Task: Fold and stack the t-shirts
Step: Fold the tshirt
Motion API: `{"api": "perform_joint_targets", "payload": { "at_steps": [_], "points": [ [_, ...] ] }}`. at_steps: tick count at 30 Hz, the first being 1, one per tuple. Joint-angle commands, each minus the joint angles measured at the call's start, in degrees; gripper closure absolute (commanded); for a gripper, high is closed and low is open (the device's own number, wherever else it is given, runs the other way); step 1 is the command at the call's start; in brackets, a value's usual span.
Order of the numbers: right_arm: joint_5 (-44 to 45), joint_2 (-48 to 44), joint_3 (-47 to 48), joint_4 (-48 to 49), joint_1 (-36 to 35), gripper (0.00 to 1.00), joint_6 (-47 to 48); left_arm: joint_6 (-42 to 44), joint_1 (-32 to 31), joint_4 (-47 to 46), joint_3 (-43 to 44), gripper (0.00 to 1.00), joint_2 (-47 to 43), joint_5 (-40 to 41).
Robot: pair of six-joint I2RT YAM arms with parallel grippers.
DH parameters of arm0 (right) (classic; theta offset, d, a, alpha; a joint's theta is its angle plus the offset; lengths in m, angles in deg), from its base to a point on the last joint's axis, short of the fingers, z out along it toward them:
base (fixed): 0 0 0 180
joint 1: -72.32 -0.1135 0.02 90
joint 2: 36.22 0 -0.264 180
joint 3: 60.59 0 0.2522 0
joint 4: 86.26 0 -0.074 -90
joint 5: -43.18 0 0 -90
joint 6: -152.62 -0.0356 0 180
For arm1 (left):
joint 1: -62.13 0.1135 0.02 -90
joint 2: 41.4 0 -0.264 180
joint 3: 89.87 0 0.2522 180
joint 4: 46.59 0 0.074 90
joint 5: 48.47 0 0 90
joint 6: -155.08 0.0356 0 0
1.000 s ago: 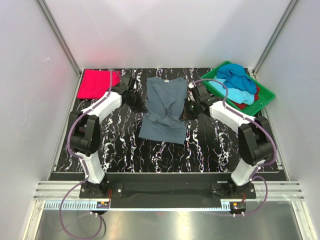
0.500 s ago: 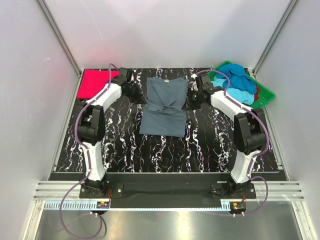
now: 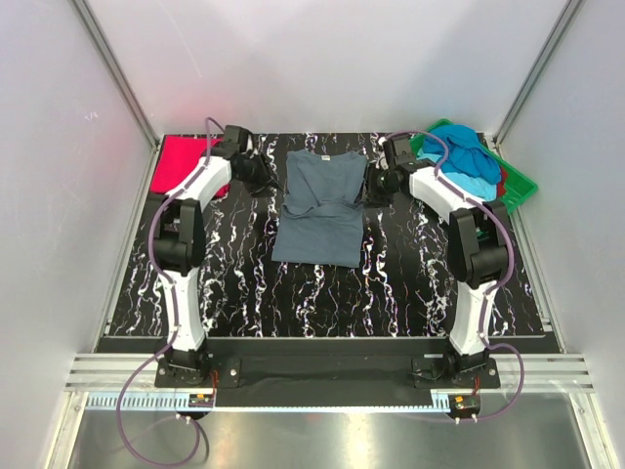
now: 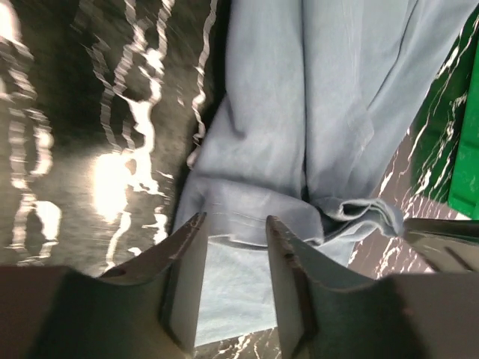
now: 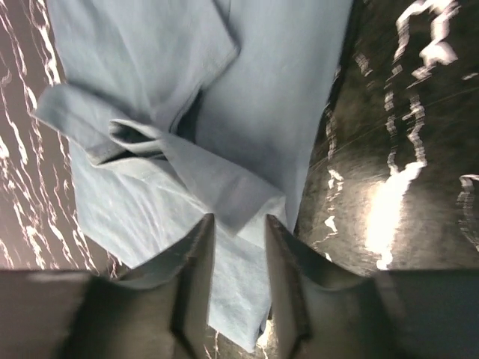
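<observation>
Both released: left end effector [image 4: 234,219] and right end effector [image 5: 240,218] flank the grey-blue t-shirt [image 3: 320,210].

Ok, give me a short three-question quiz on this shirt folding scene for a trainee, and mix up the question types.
1. True or false: the grey-blue t-shirt lies inside the green tray.
2. Where is the red-pink shirt? A: at the far left corner of the table. B: in the tray. C: draped over the right arm.
3. In the wrist views, do each arm's jaws stand apart or shut?

Key:
1. False. It lies on the table between the two arms.
2. A.
3. Apart, over the grey-blue t-shirt.
</observation>
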Motion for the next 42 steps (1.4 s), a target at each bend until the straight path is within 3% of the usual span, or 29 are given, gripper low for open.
{"api": "perform_joint_targets", "payload": {
  "at_steps": [1, 5, 8, 10, 12, 16, 20, 32, 42],
  "points": [
    [3.59, -3.06, 4.37, -2.79, 0.73, 0.56, -0.52, 3.78, 1.25, 0.15, 0.6, 0.56, -7.35, 1.99],
    [3.24, -6.49, 1.04, -2.88, 0.56, 0.53, -2.28, 3.1, 0.02, -0.02, -7.49, 0.56, -13.86, 7.45],
    [1.48, -6.68, -0.2, -2.36, -0.14, 0.63, -2.46, 2.39, -1.82, -1.25, -12.24, 0.6, -15.62, 7.11],
    [0.16, -5.72, -0.38, -1.66, -0.85, 0.72, -2.46, 2.3, -3.57, -1.52, -13.56, 0.69, -14.92, 7.11],
    [-0.37, -5.18, -0.64, -1.3, -1.11, 0.74, -2.72, 2.39, -4.81, -1.69, -13.65, 0.77, -13.61, 7.11],
    [-0.55, -4.04, -1.52, 0.8, -1.46, 0.75, -3.16, 1.95, -7.01, -1.69, -13.22, 0.84, -10.62, 8.6],
    [0.6, -1.85, 0.05, 1.51, -1.2, 0.6, 1.84, 1.16, -7.01, -1.78, -12.34, 0.88, -7.81, 8.95],
    [-4.68, 4.14, 6.12, 1.51, 0.64, 0.55, 13.88, 0.8, -6.4, -1.78, -2.5, 0.85, 0.54, 9.92],
    [-8.88, 6.77, 8.32, 0.37, 2.93, 0.51, 17.76, 0.81, -4.81, -1.78, 4.97, 0.83, 5.9, 9.48]
  ]
}}
